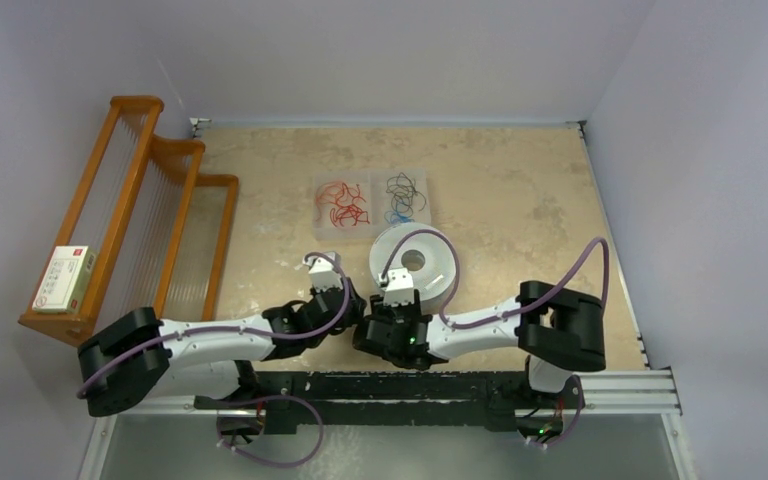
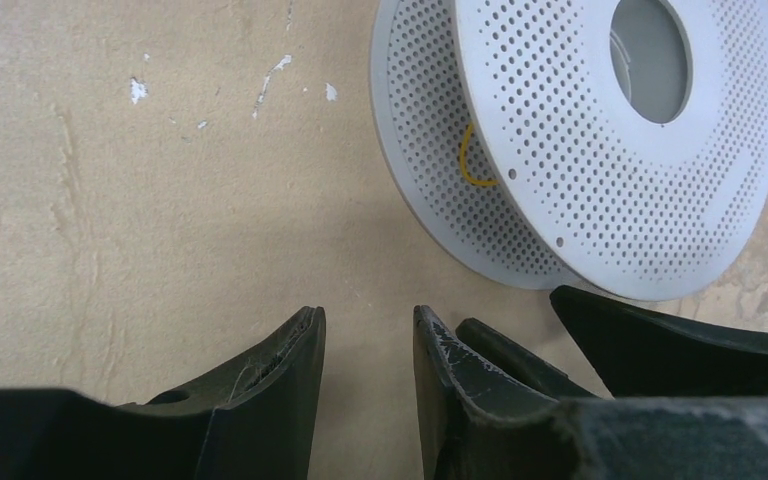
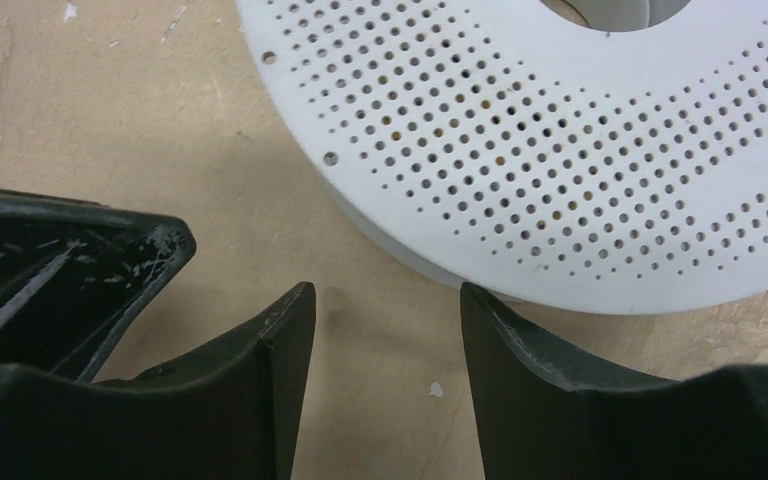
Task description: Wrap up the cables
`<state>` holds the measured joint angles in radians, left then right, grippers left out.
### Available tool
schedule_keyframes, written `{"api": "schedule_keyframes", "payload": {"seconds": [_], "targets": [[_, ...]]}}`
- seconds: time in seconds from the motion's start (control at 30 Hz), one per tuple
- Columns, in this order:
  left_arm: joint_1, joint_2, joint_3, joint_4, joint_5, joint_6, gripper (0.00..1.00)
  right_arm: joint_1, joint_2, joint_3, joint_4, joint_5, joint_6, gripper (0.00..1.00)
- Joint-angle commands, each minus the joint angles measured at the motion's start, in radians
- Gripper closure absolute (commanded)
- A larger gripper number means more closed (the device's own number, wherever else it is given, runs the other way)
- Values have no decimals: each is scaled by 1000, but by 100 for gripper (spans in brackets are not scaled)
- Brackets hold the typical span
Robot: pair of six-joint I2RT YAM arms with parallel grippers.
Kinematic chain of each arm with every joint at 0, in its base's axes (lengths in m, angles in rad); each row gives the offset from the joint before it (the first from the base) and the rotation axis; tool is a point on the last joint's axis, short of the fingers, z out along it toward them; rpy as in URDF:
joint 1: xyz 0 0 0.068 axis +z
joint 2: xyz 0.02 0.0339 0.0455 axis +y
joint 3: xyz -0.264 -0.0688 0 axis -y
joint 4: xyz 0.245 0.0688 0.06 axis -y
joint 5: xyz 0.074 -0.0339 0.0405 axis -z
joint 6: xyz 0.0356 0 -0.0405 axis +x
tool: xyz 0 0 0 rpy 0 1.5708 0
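A white perforated spool [image 1: 412, 262] lies flat on the table. It also shows in the left wrist view [image 2: 580, 140] and in the right wrist view [image 3: 560, 150]. A short curl of yellow-orange cable [image 2: 473, 160] shows between the spool's two flanges. Yellow-orange tints show through the top flange's holes in the right wrist view. My left gripper [image 1: 320, 263] [image 2: 368, 325] is open and empty, just left of the spool. My right gripper [image 1: 397, 282] [image 3: 387, 300] is open and empty, at the spool's near edge.
Two clear trays stand behind the spool, one with red wires [image 1: 341, 203] and one with black and blue wires [image 1: 404, 198]. A wooden rack [image 1: 150, 200] with a small box [image 1: 65, 278] stands at the left. The two grippers are close side by side.
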<state>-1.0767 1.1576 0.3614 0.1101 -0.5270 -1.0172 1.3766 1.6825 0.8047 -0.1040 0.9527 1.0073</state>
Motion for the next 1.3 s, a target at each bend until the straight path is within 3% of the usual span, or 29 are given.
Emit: {"api": "schedule_keyframes", "payload": {"seconds": [0.0, 0.23, 0.37, 0.43, 0.5, 0.7, 0.77, 0.93, 1.07, 1.27], "targets": [[-6, -26, 39, -46, -43, 40, 63, 29, -27, 52, -33, 39, 14, 42], [-5, -88, 111, -187, -113, 90, 63, 77, -111, 34, 26, -51, -125, 38], [-5, -137, 191, -338, -184, 106, 63, 79, -231, -20, 97, -123, -244, 28], [-4, -159, 238, -407, -216, 122, 62, 79, -296, -41, 102, -154, -279, 19], [-5, -181, 282, -462, -241, 149, 62, 79, -363, -52, 92, -173, -311, 2], [-3, -212, 428, -617, -348, 232, 47, 46, -534, -47, 18, -159, -391, 1], [1, -213, 478, -659, -374, 267, 38, 13, -578, -41, -3, -157, -421, 1], [53, -207, 592, -698, -359, 396, 32, -148, -665, 3, -67, -221, -449, 1], [188, -180, 679, -706, -198, 530, 29, -307, -714, 48, -81, -309, -518, 1], [414, -97, 787, -719, -47, 655, 28, -695, -730, 128, -95, -641, -630, 1]]}}
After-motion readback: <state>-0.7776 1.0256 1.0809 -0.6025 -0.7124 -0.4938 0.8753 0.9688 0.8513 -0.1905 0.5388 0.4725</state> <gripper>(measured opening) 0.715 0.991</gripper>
